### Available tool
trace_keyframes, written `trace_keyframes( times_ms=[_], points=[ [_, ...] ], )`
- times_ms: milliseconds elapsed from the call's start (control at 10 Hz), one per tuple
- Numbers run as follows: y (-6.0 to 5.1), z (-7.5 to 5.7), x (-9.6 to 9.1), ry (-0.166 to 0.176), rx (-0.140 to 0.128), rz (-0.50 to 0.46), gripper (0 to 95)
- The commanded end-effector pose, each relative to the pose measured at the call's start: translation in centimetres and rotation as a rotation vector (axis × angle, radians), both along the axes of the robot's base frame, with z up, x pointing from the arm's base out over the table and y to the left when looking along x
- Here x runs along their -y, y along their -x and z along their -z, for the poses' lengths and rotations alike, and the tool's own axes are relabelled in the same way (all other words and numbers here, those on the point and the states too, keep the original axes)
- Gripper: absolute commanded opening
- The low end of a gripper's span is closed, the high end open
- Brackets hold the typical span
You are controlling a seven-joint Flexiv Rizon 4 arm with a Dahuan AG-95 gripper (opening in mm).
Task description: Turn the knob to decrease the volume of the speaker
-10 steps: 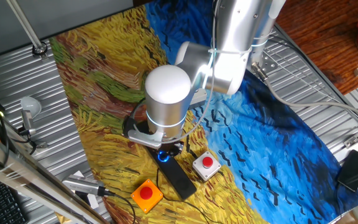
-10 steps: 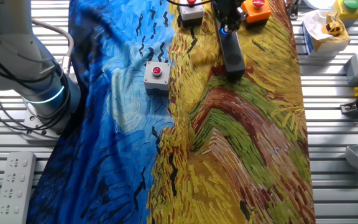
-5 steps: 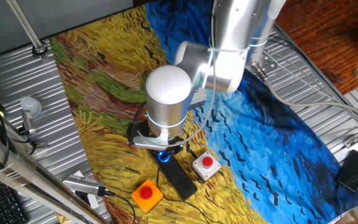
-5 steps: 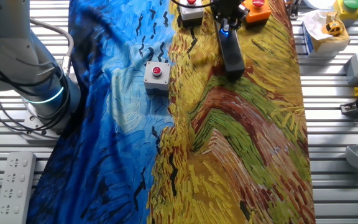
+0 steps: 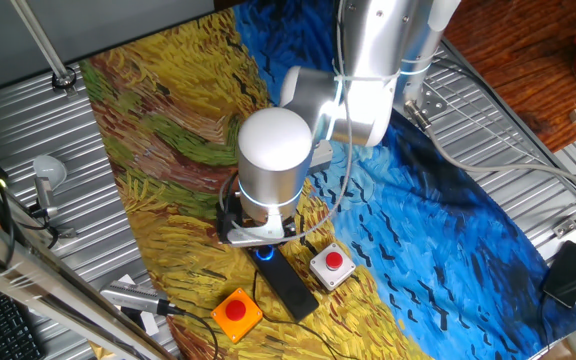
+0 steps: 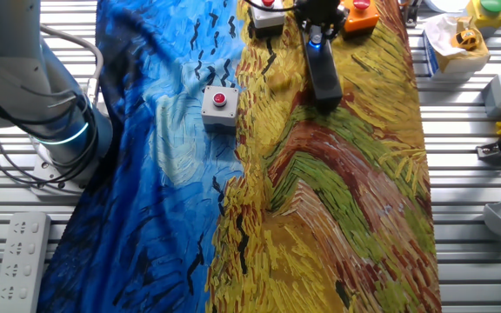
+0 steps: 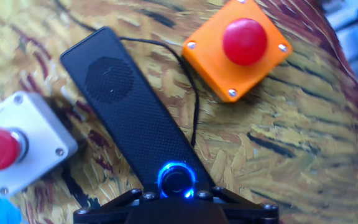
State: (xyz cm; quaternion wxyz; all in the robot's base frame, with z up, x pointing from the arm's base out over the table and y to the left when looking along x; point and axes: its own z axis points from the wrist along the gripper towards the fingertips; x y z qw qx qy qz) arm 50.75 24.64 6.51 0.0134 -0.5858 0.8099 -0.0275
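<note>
The speaker (image 5: 290, 285) is a long flat black bar lying on the painted cloth; it also shows in the other fixed view (image 6: 324, 74) and in the hand view (image 7: 123, 106). The knob (image 7: 176, 179) is a small black dial ringed with blue light on the bar, and its glow shows in both fixed views (image 5: 264, 252) (image 6: 317, 40). My gripper (image 5: 261, 243) stands straight down on the knob and seems shut on it. In the hand view the gripper (image 7: 176, 196) hides the knob's near edge, and the fingertips themselves are hidden.
A white box with a red button (image 7: 5, 149) lies left of the speaker and an orange one (image 7: 238, 46) to its right. Another grey button box (image 6: 220, 104) stands on the blue cloth. A black box with a cable (image 5: 571, 272) sits on the metal table.
My wrist has rotated in place over the knob: the flange plate swung from the left toward the front. The speaker has not moved.
</note>
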Motion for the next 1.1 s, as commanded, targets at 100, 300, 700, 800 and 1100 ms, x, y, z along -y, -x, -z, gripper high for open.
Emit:
trace_keyframes(
  times_ms=[100,300,700,800,1100],
  points=[
    [0.02,0.0,0.05,0.009,0.003,-0.075,0.0],
    [0.02,0.0,0.05,0.009,0.006,-0.096,0.0],
    [0.02,0.0,0.05,0.0,0.007,-0.078,38.0],
    [0.03,0.0,0.05,-0.008,0.006,-0.059,57.0],
    [0.03,-0.02,0.06,-0.007,0.007,-0.019,57.0]
  ],
)
